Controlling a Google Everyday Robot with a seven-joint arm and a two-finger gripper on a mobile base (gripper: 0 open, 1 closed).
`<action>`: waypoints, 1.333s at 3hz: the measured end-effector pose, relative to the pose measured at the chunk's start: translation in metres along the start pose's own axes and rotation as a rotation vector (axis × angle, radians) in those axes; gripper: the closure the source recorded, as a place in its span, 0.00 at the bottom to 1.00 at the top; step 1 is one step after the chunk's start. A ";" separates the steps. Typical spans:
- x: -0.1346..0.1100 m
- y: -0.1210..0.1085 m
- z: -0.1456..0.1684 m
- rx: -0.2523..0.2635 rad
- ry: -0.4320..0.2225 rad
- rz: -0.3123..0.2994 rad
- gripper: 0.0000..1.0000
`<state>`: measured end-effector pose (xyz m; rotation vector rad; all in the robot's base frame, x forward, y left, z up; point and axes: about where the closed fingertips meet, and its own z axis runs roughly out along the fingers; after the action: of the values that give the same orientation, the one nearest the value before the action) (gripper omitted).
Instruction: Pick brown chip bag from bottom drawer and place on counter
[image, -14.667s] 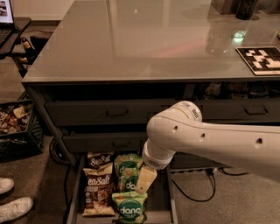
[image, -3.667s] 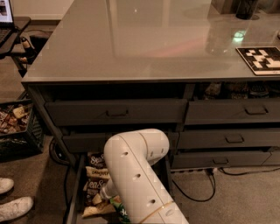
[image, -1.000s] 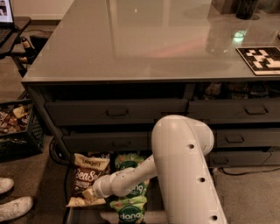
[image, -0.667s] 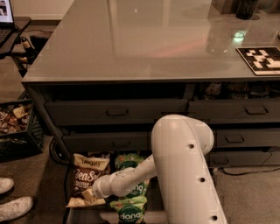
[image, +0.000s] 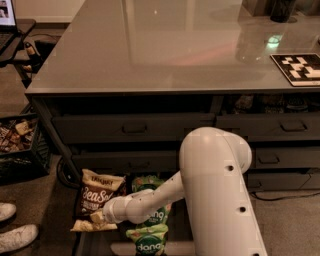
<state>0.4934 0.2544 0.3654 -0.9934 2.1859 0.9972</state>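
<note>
A crinkly brown chip bag (image: 98, 192) is held upright, clamped low by the cream two-finger gripper (image: 98, 218), to clear the dark grey bottom drawer (image: 100, 245).

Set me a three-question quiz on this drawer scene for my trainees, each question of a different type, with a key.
1. True or false: the brown bag lies on the counter.
2. Where is the gripper? A) hovering over the counter B) down at the bottom drawer, at the brown bag's lower edge C) resting on the counter's far edge
3. What word is printed on the green bag nearest the camera?
Key: 1 false; 2 B; 3 dang.
</note>
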 end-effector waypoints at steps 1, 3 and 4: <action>-0.031 0.013 -0.024 0.022 -0.031 -0.019 1.00; -0.066 0.026 -0.054 0.062 -0.056 -0.052 1.00; -0.078 0.034 -0.061 0.062 -0.072 -0.075 1.00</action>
<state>0.5029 0.2522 0.4699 -0.9886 2.0922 0.9119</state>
